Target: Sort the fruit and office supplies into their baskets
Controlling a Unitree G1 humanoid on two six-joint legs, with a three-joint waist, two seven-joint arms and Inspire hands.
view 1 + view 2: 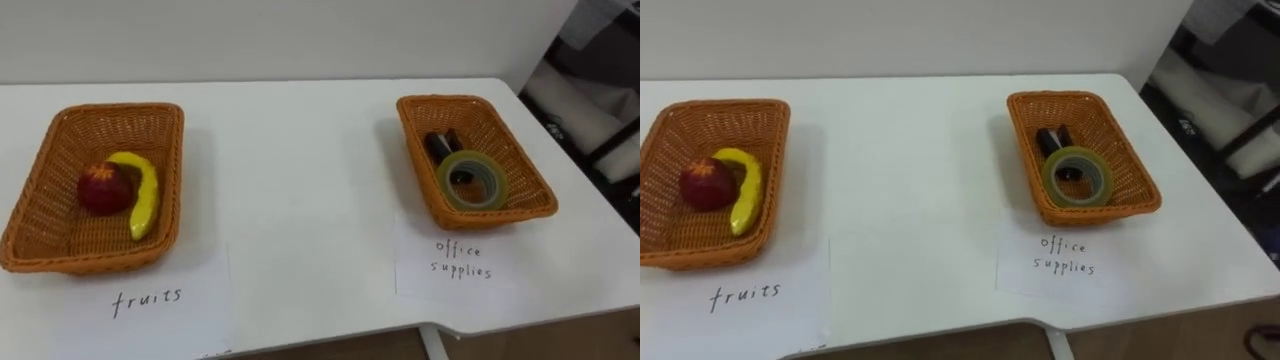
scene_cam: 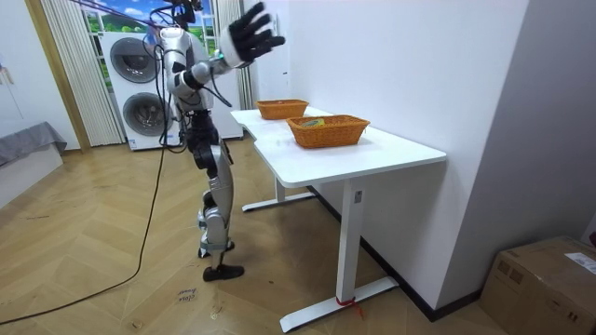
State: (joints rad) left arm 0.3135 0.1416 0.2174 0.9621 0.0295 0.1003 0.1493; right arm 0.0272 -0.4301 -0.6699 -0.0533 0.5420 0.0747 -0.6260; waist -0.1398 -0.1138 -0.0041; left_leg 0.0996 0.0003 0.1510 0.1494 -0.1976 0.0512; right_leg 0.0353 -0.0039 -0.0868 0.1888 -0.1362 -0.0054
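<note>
The robot stands upright on both legs. The right arm is extended forward and upward with the elbow bent. The right hand [image 2: 250, 35] is at head height, fingers straight and spread wide, holding nothing.

Two baskets [image 1: 80, 265] [image 1: 485, 217] (two labels [image 1: 148, 298] [image 1: 460, 260]), one apple [image 1: 105, 188], one banana [image 1: 147, 195], one tape roll [image 1: 497, 180]

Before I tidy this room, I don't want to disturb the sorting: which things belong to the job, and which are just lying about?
Job: fruits basket, apple, banana, supplies basket, tape, dark item, fruits label, supplies label, table.
Lying about: stacked washers, cardboard box.
</note>
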